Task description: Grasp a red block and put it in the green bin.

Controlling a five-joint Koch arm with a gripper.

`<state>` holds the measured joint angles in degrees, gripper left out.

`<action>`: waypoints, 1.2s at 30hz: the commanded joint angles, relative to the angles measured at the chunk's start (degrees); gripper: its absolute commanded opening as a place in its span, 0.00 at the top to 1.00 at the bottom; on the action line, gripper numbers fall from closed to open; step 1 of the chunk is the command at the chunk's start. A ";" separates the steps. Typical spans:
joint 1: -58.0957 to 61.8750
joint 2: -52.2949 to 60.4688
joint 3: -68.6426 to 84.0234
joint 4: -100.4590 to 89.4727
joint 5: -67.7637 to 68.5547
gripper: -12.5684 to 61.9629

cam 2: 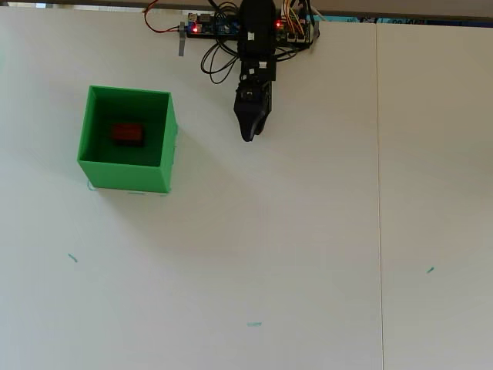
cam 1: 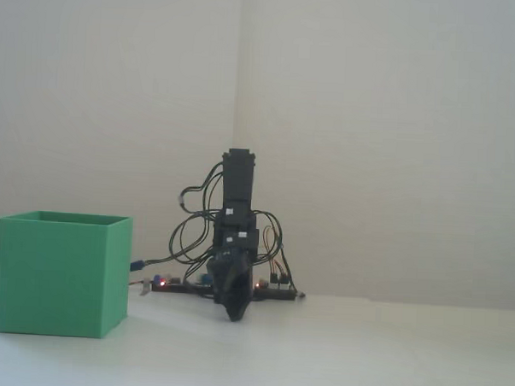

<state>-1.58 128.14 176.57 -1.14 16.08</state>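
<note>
Item: red block [cam 2: 127,134], lying on the floor inside the green bin [cam 2: 165,146]. Claw [cam 2: 247,136] is hanging empty near the arm's base, well apart; jaws appearing closed together. Step: placement looking complete; nothing further seeming required.

The green bin [cam 1: 60,274] stands on the table [cam 1: 362,351], left of the folded arm [cam 1: 235,243].

No text, label, brand, number or sign can be read on anything shown in either view.
</note>
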 commanded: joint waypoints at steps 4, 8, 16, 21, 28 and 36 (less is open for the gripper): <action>0.26 5.01 3.52 3.43 -0.35 0.36; 0.26 5.01 3.60 3.43 -0.35 0.36; 0.18 5.01 3.52 3.43 -0.35 0.36; 0.18 5.01 3.52 3.43 -0.35 0.36; 0.18 5.01 3.52 3.43 -0.35 0.36; 0.26 5.01 3.52 3.43 -0.35 0.36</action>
<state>-1.58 128.14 176.57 -1.14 16.08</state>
